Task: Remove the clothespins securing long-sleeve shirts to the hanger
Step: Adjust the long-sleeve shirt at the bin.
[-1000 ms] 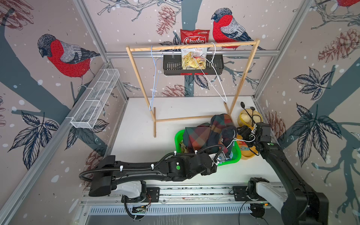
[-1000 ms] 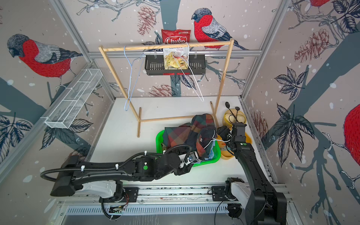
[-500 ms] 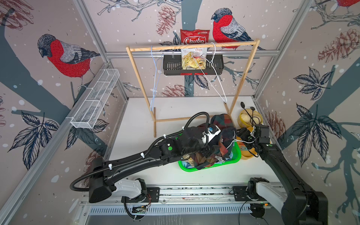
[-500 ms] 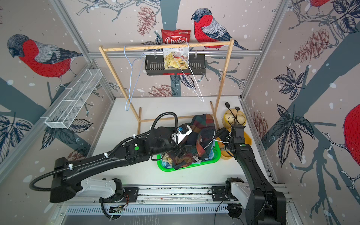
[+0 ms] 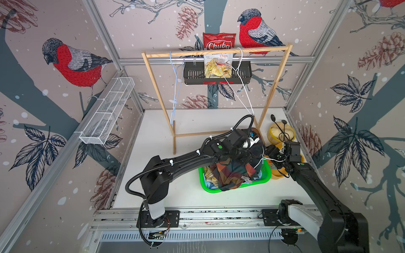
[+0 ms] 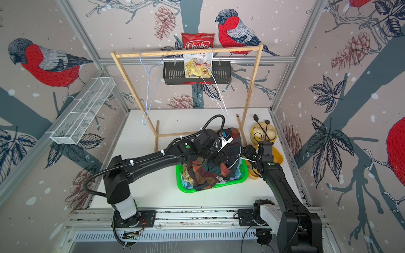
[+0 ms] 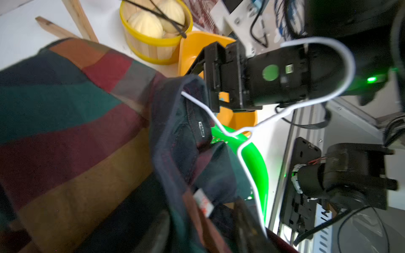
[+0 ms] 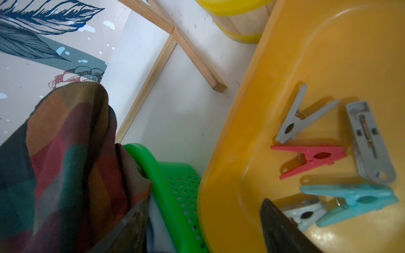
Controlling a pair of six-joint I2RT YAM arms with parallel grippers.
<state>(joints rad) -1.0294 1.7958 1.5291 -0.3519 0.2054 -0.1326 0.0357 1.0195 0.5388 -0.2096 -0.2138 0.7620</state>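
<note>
Left end effector (image 5: 242, 158), arm stretched over the basket (image 5: 265, 172), clamps the checked shirt (image 5: 230, 175); right end effector (image 5: 270, 151) gapes empty.

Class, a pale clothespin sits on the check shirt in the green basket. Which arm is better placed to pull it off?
Right, probably: the right hand is open and empty beside the basket, near the clothespin; the left hand is buried in the shirt.

Check shirt (image 5: 230, 173) maroon, orange and green; basket (image 5: 210, 190) green; tub (image 8: 252, 109) orange (clothespins (image 8: 311, 156) red, teal, grey).
</note>
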